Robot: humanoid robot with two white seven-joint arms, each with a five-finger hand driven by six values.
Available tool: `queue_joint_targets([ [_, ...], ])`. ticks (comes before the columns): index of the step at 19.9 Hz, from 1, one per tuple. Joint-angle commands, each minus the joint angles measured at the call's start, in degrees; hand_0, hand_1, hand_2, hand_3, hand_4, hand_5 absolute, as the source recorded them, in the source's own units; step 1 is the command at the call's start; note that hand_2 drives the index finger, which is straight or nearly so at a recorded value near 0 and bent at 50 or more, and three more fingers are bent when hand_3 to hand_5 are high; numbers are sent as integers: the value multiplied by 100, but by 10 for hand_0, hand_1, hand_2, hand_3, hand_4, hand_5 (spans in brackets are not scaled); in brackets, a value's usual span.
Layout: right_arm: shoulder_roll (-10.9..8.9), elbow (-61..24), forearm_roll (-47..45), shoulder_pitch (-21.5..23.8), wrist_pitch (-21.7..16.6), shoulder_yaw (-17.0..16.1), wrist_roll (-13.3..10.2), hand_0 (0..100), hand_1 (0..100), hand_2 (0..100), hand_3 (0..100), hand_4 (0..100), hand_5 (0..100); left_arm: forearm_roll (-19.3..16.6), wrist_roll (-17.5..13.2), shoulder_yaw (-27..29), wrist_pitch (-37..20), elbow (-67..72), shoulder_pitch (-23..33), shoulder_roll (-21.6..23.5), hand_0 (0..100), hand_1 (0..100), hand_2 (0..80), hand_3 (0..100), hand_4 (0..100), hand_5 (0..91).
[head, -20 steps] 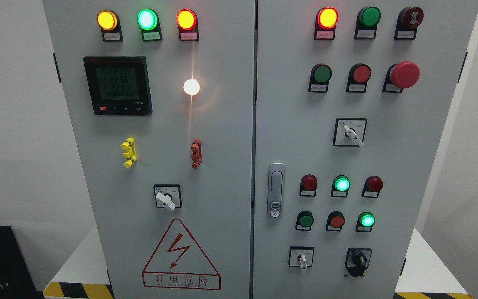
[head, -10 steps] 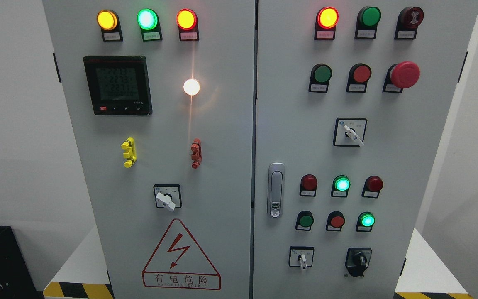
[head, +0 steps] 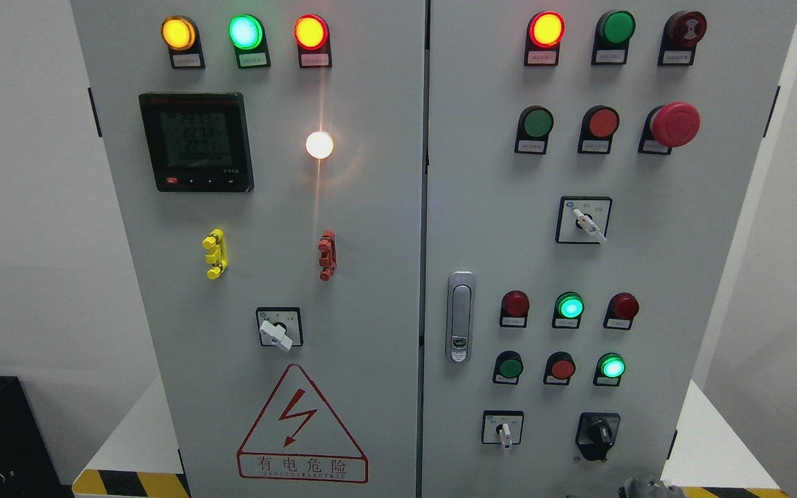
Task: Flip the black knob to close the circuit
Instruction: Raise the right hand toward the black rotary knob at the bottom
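Observation:
The black rotary knob (head: 598, 433) sits at the lower right of the grey cabinet's right door (head: 682, 277), its handle pointing roughly straight up. A grey tip of my right hand (head: 647, 488) just shows at the bottom edge, below and slightly right of the knob and not touching it. Most of that hand is cut off by the frame. My left hand does not show.
A white selector switch (head: 504, 433) is left of the knob, and lit green lamps (head: 611, 366) and red buttons (head: 562, 368) are above it. The door latch (head: 460, 317) is further left. A red emergency button (head: 674, 124) juts out at the upper right.
A grey part of my right hand has risen into view at the bottom edge under the black knob. The panel and its switches look unchanged.

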Motion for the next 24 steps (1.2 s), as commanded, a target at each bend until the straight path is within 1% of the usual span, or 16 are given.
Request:
queue_joint_targets([
  [1, -87, -88, 19, -181, -5, -55, 46, 0, 0, 983, 1000, 1000, 1000, 0, -2, -5, -4, 0, 0, 0, 120, 556, 0, 0, 0, 0],
  [4, -87, -114, 19, -199, 4, -55, 55, 0, 0, 984, 1000, 1000, 1000, 0, 7, -5, -4, 0, 0, 0, 120, 556, 0, 0, 0, 0],
  [5, -87, -123, 19, -208, 4, -55, 142, 0, 0, 983, 1000, 1000, 1000, 0, -2, -5, -4, 0, 0, 0, 120, 556, 0, 0, 0, 0],
  [7, -87, -201, 19, -225, 65, -55, 204, 0, 0, 984, 1000, 1000, 1000, 0, -2, 4, -4, 0, 0, 0, 120, 556, 0, 0, 0, 0],
  [13, -88, -289, 19, -339, 92, -55, 239, 0, 0, 982, 1000, 1000, 1000, 0, 7, -5, -4, 0, 0, 0, 120, 556, 0, 0, 0, 0],
  [15, -87, -360, 62, -339, 171, -55, 406, 0, 0, 980, 1000, 1000, 1000, 0, -2, 4, -4, 0, 0, 0, 120, 556, 0, 0, 0, 0],
  [24, -87, -483, 133, -401, 224, -55, 468, 0, 0, 982, 1000, 1000, 1000, 0, -2, -5, -4, 0, 0, 0, 120, 556, 0, 0, 0, 0],
])
